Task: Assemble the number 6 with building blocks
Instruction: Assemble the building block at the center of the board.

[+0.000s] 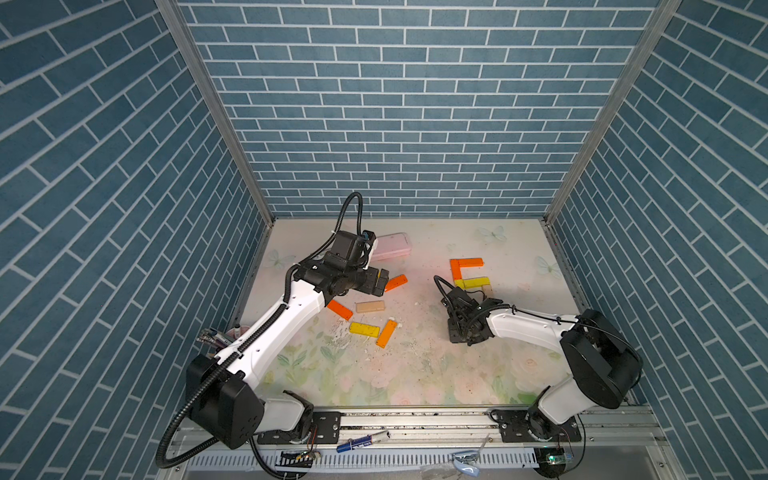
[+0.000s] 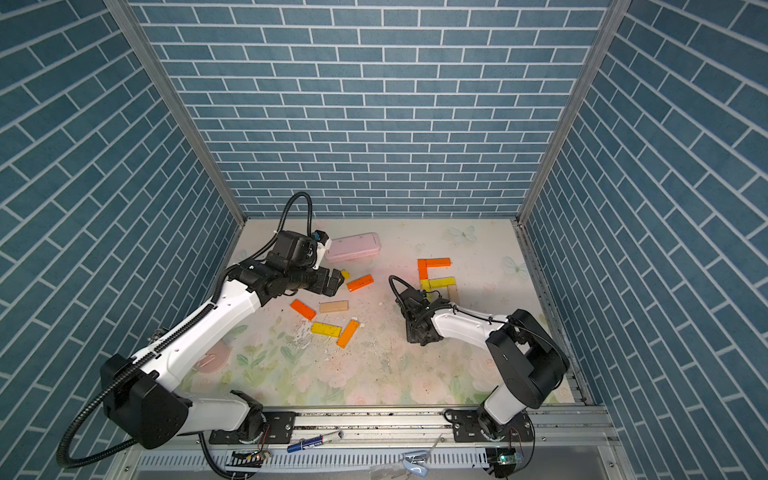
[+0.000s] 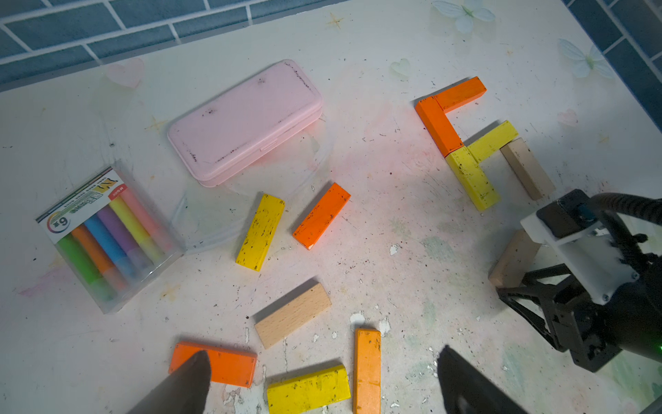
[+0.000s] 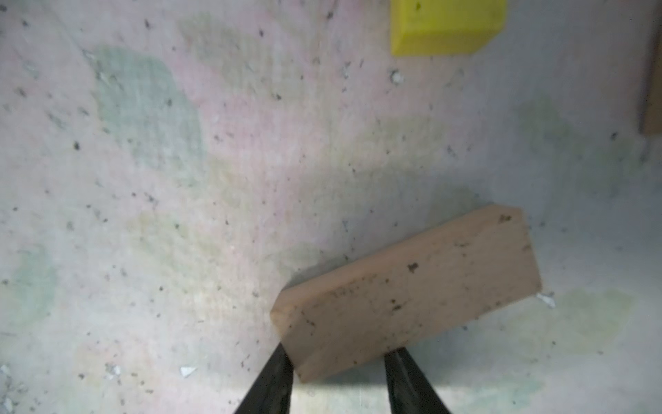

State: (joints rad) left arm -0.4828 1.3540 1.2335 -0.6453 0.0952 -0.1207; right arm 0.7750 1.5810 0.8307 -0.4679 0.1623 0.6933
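Note:
Five building blocks form part of the number 6 [image 1: 468, 274] at the back right: two orange bars [image 3: 437, 125], two yellow bars [image 3: 473, 177] and a tan bar [image 3: 526, 168]. My right gripper [image 4: 340, 353] is shut on one end of another tan block [image 4: 408, 290], held tilted just above the mat near the figure's open lower side. This held block [image 3: 514, 258] also shows in the left wrist view. My left gripper [image 3: 322, 351] hangs open above the loose blocks: orange [image 3: 218, 363], yellow [image 3: 308, 389], light orange [image 3: 367, 369] and tan [image 3: 292, 315].
A pink case [image 1: 390, 246] lies at the back, and a clear pack of coloured chalks [image 3: 107, 236] lies left of it. Another yellow block [image 3: 260, 232] and an orange one [image 3: 321, 215] lie in front of the case. Blue brick walls close three sides.

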